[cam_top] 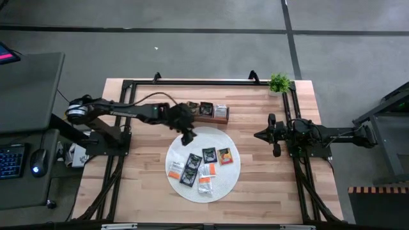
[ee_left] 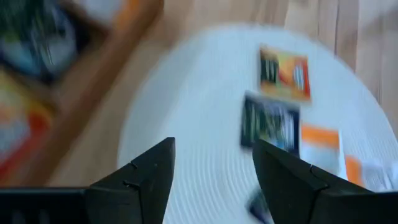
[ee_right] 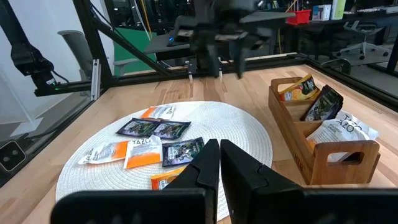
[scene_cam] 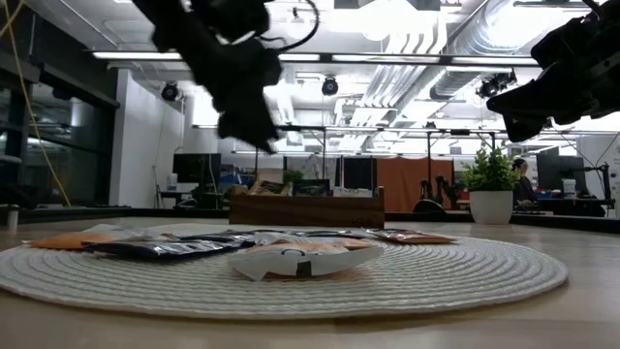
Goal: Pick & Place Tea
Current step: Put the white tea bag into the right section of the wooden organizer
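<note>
Flat square tea sachets (cam_top: 203, 167), black, orange, white; left pincer (cam_top: 187, 137) spread, right pincer (cam_top: 259, 135) pressed together.

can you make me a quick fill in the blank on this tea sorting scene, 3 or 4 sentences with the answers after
1. The loose tea sachets lie on a round ____ mat.
2. The wooden tray has ____ compartments, each holding sachets.
3. The left gripper hangs over the mat's edge near the tray with its fingers ____ and nothing between them.
4. The right gripper waits off to the side of the mat, its fingers ____.

Missing words: white; three; open; shut
</note>
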You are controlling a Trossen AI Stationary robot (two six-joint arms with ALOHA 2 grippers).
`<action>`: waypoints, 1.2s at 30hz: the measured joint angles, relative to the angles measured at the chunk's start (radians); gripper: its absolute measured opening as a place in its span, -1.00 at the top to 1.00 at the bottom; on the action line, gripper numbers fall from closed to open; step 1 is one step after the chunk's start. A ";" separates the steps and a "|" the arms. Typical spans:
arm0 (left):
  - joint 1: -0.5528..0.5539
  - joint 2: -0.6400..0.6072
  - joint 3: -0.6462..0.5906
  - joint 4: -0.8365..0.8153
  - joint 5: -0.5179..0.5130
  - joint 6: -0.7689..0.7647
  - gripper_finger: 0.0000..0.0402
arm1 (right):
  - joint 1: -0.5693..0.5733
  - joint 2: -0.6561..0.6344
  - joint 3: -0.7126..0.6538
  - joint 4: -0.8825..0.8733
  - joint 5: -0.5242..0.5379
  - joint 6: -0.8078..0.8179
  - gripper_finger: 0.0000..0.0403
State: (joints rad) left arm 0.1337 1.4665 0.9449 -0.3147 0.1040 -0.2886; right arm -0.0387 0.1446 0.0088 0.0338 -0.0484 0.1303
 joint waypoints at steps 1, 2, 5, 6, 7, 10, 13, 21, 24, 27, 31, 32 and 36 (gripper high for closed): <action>-0.008 -0.023 -0.023 -0.005 0.000 -0.029 -0.06 | 0.000 0.000 0.000 0.000 0.000 0.000 0.94; -0.015 -0.042 -0.045 0.003 0.001 -0.068 -0.06 | 0.000 0.000 0.000 0.000 0.000 0.000 0.94; -0.035 -0.116 -0.139 -0.002 0.004 -0.215 -0.06 | 0.000 0.000 0.000 0.000 0.000 0.000 0.94; -0.042 -0.142 -0.170 -0.006 0.004 -0.267 -0.06 | 0.000 0.000 0.000 0.000 0.000 0.000 0.94; -0.050 -0.166 -0.200 0.006 0.003 -0.324 -0.06 | 0.000 0.000 0.000 0.000 0.000 0.000 0.94; -0.080 -0.239 -0.293 0.005 0.013 -0.490 -0.06 | 0.000 0.000 0.000 0.000 0.000 0.000 0.94; -0.115 -0.293 -0.368 0.005 0.021 -0.593 -0.06 | 0.000 0.000 0.000 0.000 0.000 0.000 0.94; -0.223 -0.369 -0.455 -0.024 0.059 -0.792 -0.06 | 0.000 -0.001 0.000 0.000 0.000 0.000 0.94; -0.253 -0.369 -0.457 -0.042 0.074 -0.830 -0.06 | 0.000 0.000 0.000 0.000 0.000 0.000 0.94; -0.275 -0.369 -0.457 -0.035 0.090 -0.878 -0.06 | 0.000 0.000 0.000 0.000 0.000 0.000 0.94; -0.296 -0.369 -0.456 -0.022 0.080 -0.893 -0.06 | 0.000 0.000 0.000 0.000 0.000 0.000 0.94; -0.300 -0.367 -0.456 -0.022 0.069 -0.894 -0.06 | 0.000 0.000 0.000 0.000 0.000 0.000 0.94; -0.307 -0.341 -0.456 -0.016 0.055 -0.890 -0.06 | 0.000 0.000 0.000 0.000 0.000 0.000 0.94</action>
State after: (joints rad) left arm -0.1730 1.1251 0.4885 -0.3307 0.1586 -1.1790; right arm -0.0391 0.1445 0.0086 0.0334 -0.0483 0.1305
